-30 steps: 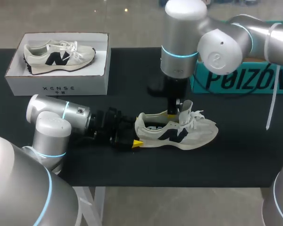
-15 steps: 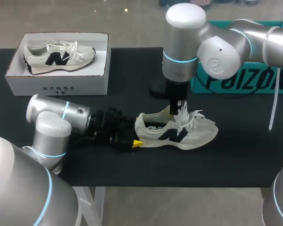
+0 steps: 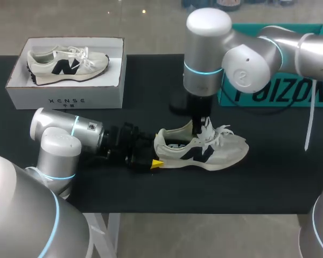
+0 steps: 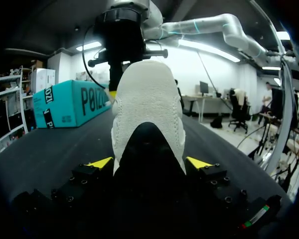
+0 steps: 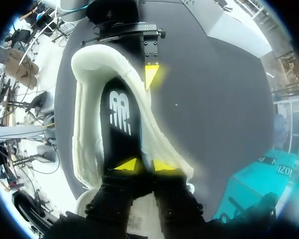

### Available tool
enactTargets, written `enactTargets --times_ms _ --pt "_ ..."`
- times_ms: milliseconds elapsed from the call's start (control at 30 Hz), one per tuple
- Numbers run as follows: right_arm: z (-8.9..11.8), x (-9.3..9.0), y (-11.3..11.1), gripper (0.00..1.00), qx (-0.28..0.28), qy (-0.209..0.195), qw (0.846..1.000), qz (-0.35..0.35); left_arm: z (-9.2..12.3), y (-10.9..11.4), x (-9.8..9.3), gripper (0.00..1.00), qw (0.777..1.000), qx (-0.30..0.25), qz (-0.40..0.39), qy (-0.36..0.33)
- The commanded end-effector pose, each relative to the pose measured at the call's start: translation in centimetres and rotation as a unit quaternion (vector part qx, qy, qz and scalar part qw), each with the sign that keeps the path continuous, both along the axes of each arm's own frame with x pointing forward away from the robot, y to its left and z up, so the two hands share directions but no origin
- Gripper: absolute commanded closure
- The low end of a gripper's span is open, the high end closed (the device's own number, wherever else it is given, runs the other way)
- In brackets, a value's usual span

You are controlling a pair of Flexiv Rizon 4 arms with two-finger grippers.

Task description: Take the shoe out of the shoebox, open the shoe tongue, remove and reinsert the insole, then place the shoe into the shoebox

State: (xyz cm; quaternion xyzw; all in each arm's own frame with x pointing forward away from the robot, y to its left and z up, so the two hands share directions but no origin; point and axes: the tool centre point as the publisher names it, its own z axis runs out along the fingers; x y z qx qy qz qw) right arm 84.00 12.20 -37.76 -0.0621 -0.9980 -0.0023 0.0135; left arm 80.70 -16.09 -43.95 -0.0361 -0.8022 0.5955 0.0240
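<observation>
Plainly, the shoe [image 3: 202, 150] stood on its sole on the table [image 3: 269, 177], lower middle of the frame, well apart from the shoebox [image 3: 64, 100] at upper left. It looked light, soft in the upper and stiffer at the heel, so the heel seemed the sound place to hold. The left gripper [image 4: 149, 163] was clamped there from both sides. The insole [image 5: 120, 119] looked thin and floppy, best pinched at an edge. The right gripper [image 5: 143, 165] hung over the shoe's mouth; whether it gripped anything I could not tell.

A black table [image 3: 151, 80] bears a teal box [image 3: 290, 94], seemingly cardboard, far right.
</observation>
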Motion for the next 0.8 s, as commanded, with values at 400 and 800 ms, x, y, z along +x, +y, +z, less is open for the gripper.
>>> enactTargets --times_ms 400,800 --pt "-1.4 -0.7 1.2 0.56 -0.013 0.013 1.000 0.004 -0.4 -0.2 -0.1 1.00 1.000 0.001 0.000 0.000" --pt "-3.7 -2.7 2.5 0.56 -0.035 0.030 0.999 0.008 -0.4 -0.2 -0.1 1.00 1.000 0.001 0.000 0.000"
